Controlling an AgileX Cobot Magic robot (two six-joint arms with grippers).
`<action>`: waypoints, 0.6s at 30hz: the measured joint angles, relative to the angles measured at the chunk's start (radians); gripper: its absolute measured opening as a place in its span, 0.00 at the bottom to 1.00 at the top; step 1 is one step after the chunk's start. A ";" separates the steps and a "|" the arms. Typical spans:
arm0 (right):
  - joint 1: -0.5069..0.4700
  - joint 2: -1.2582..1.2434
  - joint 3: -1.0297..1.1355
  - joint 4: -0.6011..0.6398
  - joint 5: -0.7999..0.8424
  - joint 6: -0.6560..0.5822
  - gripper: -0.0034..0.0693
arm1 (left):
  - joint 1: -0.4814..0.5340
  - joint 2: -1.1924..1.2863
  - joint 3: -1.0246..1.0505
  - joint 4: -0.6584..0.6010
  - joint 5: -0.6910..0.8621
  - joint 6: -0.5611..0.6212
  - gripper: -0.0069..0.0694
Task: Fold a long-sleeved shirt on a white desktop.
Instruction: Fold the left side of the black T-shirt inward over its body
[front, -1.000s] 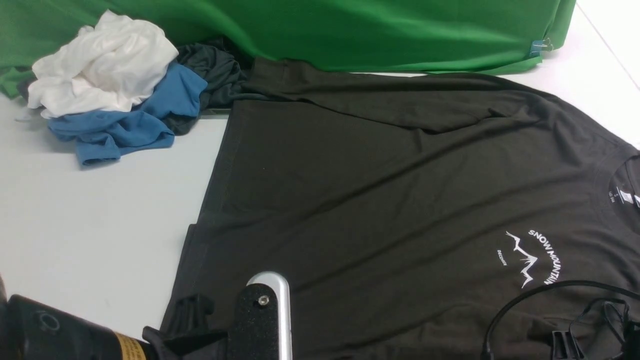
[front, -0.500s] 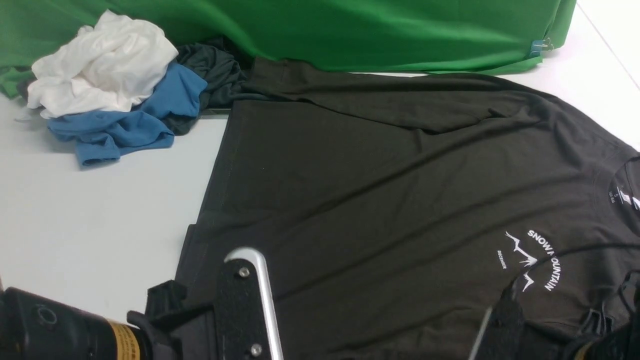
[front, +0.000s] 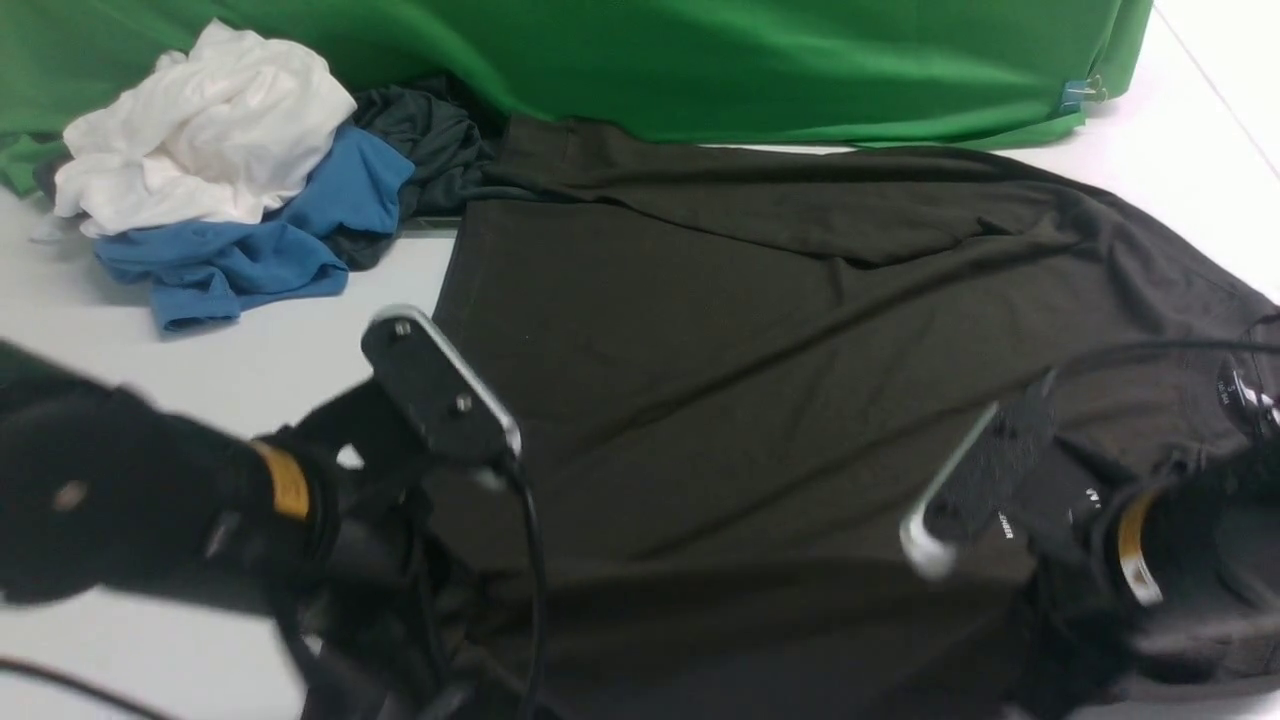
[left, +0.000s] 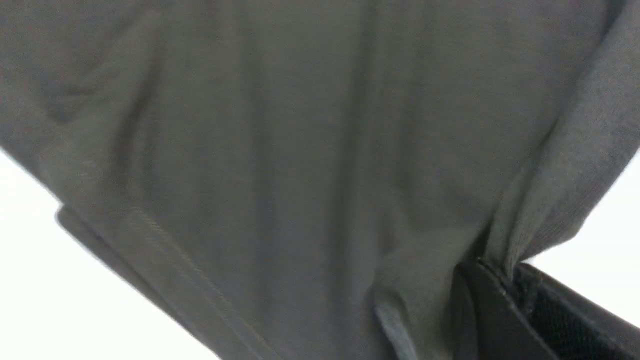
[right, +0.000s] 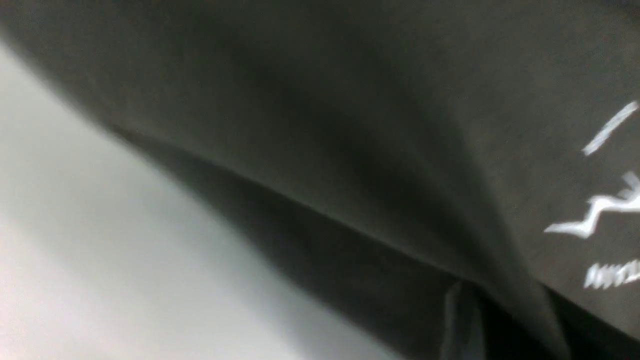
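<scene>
Long-sleeved shirt (front: 760, 330) lies spread front up on the white desktop (front: 180, 380); I see my left gripper (left: 492, 272) and right gripper (right: 462, 305) each clamped on its near edge

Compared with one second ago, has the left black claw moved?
Yes: the left claw, shut on the dark charcoal shirt, moved nearer the crumpled blue garment.
</scene>
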 joint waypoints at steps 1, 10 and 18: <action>-0.011 0.015 -0.006 0.000 -0.004 -0.011 0.10 | 0.013 0.021 -0.002 -0.005 -0.017 0.002 0.12; -0.120 0.228 -0.154 0.007 -0.050 -0.094 0.10 | 0.085 0.253 -0.108 0.016 -0.093 0.006 0.12; -0.147 0.303 -0.162 -0.007 -0.152 -0.117 0.13 | 0.085 0.338 -0.140 0.119 -0.167 0.006 0.15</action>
